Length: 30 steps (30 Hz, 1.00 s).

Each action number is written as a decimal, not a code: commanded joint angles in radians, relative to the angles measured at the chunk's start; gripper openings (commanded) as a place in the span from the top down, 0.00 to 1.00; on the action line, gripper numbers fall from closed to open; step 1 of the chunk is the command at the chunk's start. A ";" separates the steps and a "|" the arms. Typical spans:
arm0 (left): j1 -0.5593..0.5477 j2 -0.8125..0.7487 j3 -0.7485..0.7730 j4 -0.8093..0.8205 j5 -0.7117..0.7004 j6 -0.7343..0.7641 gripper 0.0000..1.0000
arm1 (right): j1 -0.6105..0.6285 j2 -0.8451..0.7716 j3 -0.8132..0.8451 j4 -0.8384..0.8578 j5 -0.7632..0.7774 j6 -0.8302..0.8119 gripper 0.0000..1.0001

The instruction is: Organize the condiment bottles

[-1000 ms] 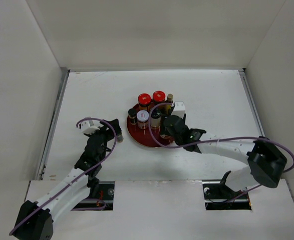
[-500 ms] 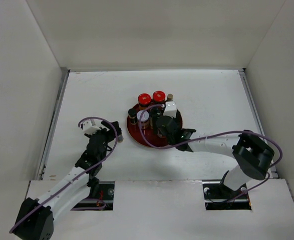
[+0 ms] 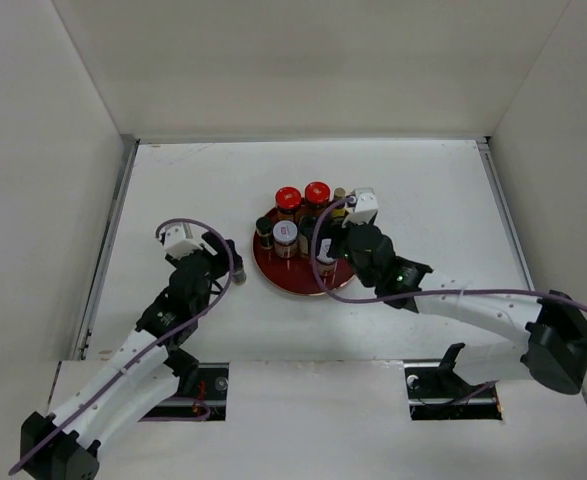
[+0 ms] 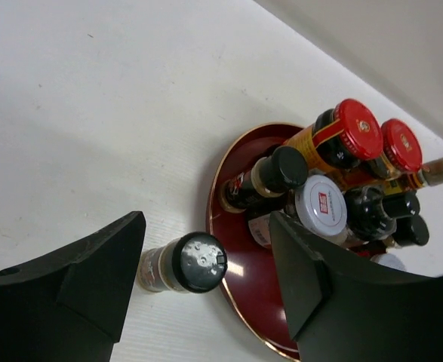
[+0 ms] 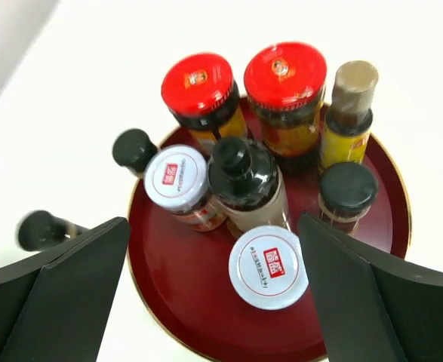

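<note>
Shaker (image 4: 180,264) beside tray (image 4: 241,300) is straddled by left gripper (image 4: 206,222), fingers apart; it should be clamped mid-body, then set upright on tray. Right gripper (image 5: 212,220) is spread wide above tray.

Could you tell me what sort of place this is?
Probably a robotics test cell: a white table boxed in by white panels, two robot arms at its edge, and a round red tray of condiment bottles.

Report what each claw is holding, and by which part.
Nothing is held. The left claw straddles the dark-capped bottle beside the tray, unclamped; the right claw hangs open.
</note>
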 commanded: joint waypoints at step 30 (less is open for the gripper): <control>-0.156 0.462 0.262 -0.150 -0.174 0.136 0.69 | -0.175 -0.113 -0.283 0.285 -0.196 0.060 0.13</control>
